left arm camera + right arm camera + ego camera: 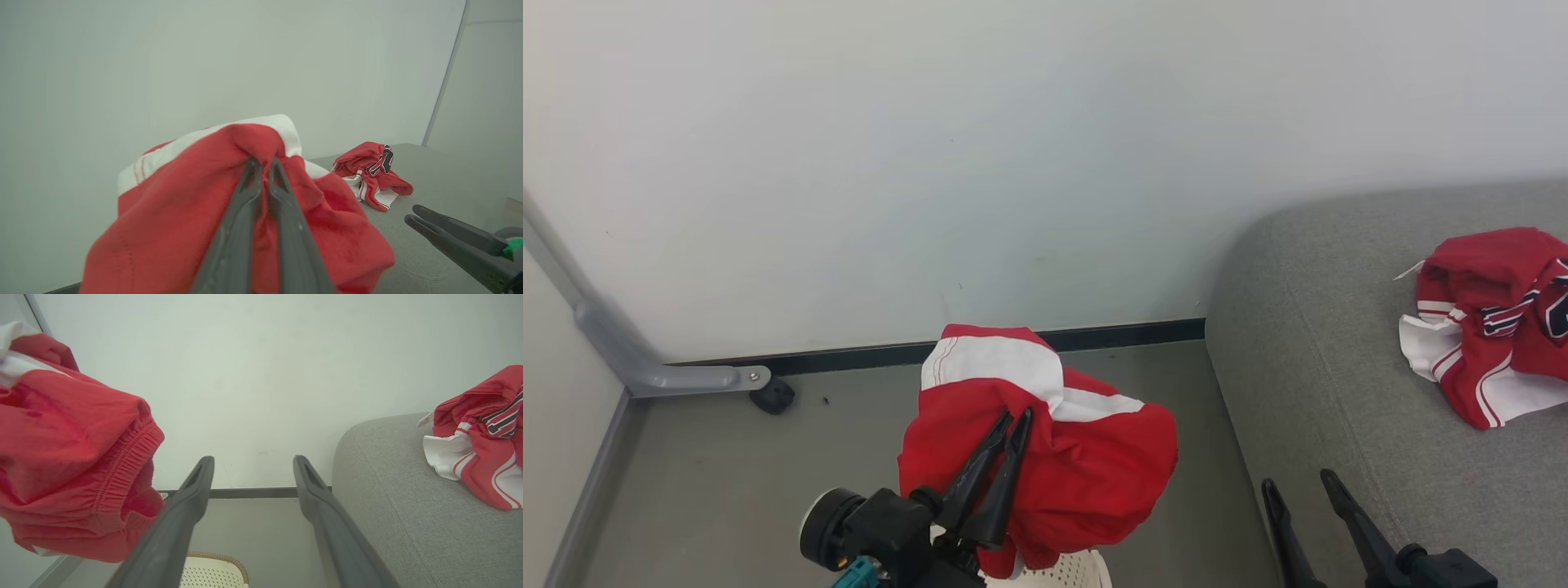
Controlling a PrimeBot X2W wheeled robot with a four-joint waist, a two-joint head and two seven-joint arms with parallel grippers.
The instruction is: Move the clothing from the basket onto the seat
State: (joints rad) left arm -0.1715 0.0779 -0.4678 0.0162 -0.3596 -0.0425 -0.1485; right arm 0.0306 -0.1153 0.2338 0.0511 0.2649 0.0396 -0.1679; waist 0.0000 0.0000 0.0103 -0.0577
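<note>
Red garment point(1094, 465) droops downward, pinched by left gripper point(1015, 416); right gripper point(1297, 480) spread.

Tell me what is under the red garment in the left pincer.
Under the red-and-white fabric garment, shut in the left pincer, a corner of the cream-white perforated plastic basket shows. The garment hides the rest, so its contents cannot be seen.

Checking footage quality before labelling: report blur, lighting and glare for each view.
Head view: even, soft light, no glare; the held garment and the sofa are sharp. Left wrist view: hazy, the left end effector and the fabric nearest the lens soft. Right wrist view: the right end effector blurs towards the bottom edge, while the sofa weave is crisp.
</note>
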